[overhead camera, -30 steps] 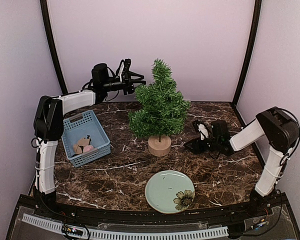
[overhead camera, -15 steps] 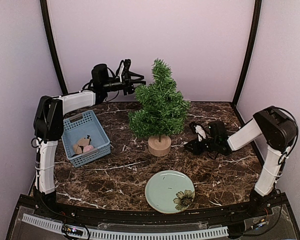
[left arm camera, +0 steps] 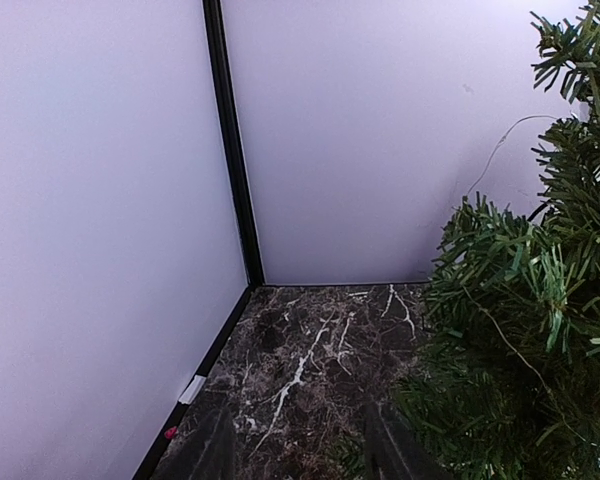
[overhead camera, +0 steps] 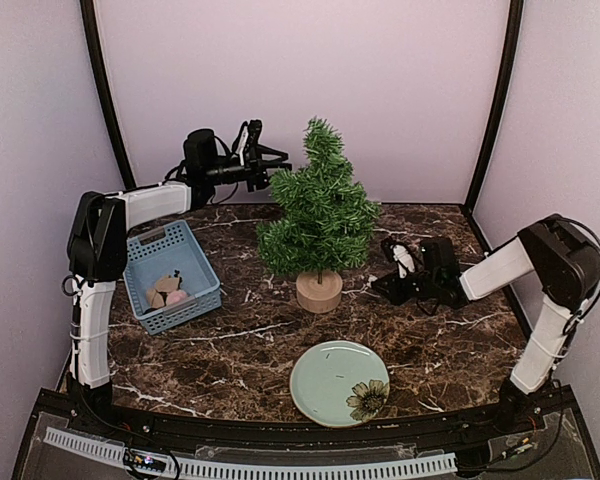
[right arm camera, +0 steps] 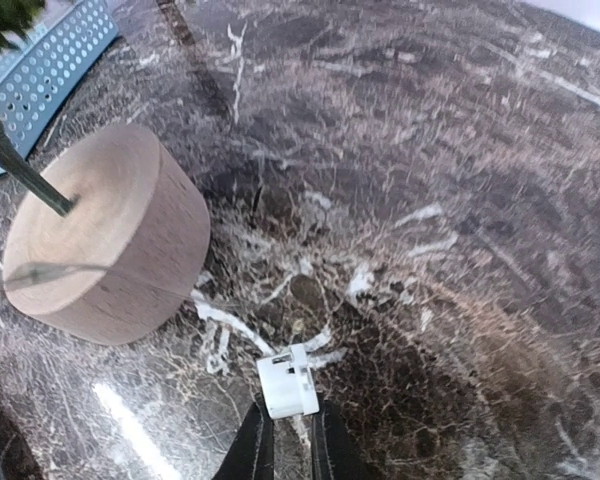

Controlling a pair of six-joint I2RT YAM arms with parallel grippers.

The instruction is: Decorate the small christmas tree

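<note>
The small christmas tree (overhead camera: 318, 215) stands mid-table on its round wooden stump (overhead camera: 319, 291). High at the tree's upper left is my left gripper (overhead camera: 270, 165). Its fingers stand apart over bare marble with nothing between them (left arm camera: 298, 440), the green branches (left arm camera: 525, 330) are just to their right, and a thin wire (left arm camera: 495, 155) trails off the branches. My right gripper (overhead camera: 398, 262) is low on the table to the right of the stump (right arm camera: 105, 235). It is shut (right arm camera: 288, 425) on a small white box (right arm camera: 288, 385).
A blue basket (overhead camera: 143, 290) holding a few small ornaments (overhead camera: 167, 292) sits at the left. A pale green plate (overhead camera: 325, 385) with a flower print lies near the front edge. Lilac walls close in the back and both sides.
My right gripper has closed onto the small white box and shifted slightly on the table. The left arm and the tree have not moved.
</note>
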